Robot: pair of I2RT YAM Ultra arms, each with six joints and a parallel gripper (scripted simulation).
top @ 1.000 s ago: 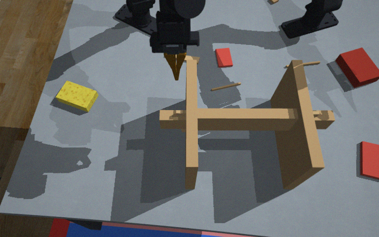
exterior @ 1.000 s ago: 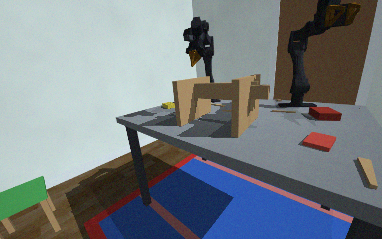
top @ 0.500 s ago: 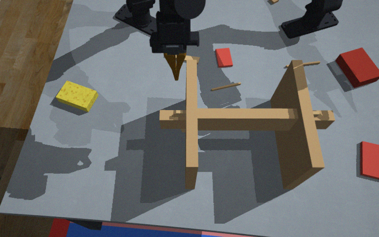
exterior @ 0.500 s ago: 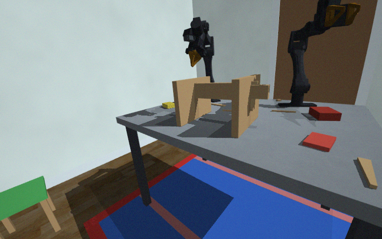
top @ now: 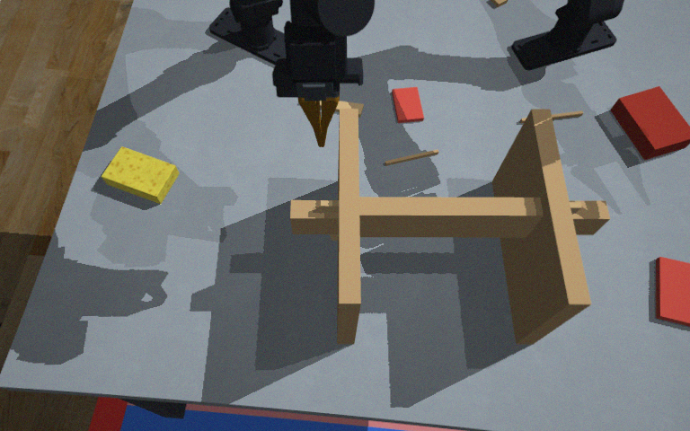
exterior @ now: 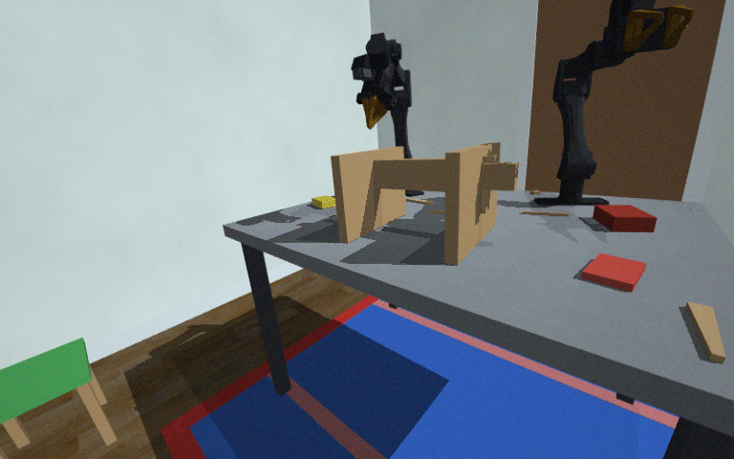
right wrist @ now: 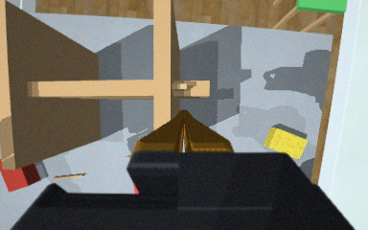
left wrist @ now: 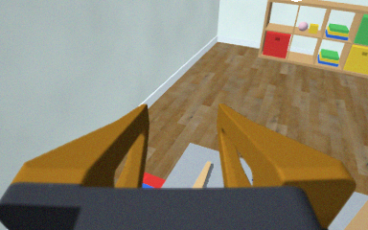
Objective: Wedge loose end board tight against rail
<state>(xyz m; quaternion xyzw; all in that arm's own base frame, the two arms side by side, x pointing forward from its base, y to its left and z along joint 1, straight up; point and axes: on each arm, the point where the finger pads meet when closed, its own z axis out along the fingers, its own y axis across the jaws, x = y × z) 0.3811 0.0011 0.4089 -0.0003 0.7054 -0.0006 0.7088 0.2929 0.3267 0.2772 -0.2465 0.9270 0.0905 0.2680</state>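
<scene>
The wooden rail (top: 437,210) passes through a left end board (top: 349,218) and a right end board (top: 544,224). A small wedge piece shows in the slot at each rail end, one (top: 320,206) beside the left board and one (top: 579,208) beside the right board. My right gripper (top: 320,127) is shut and empty. It hangs in the air beside the left board's far end, above the table, as the right wrist view (right wrist: 184,115) also shows. My left gripper (exterior: 656,24) is raised high above the table, open and empty, as the left wrist view (left wrist: 182,110) shows.
A yellow sponge (top: 139,174) lies at the left. Red blocks lie behind the frame (top: 407,104), at the far right (top: 650,120) and at the right edge (top: 674,297). Two thin sticks (top: 411,157) (top: 552,118) and a spare wedge (exterior: 706,331) lie on the table.
</scene>
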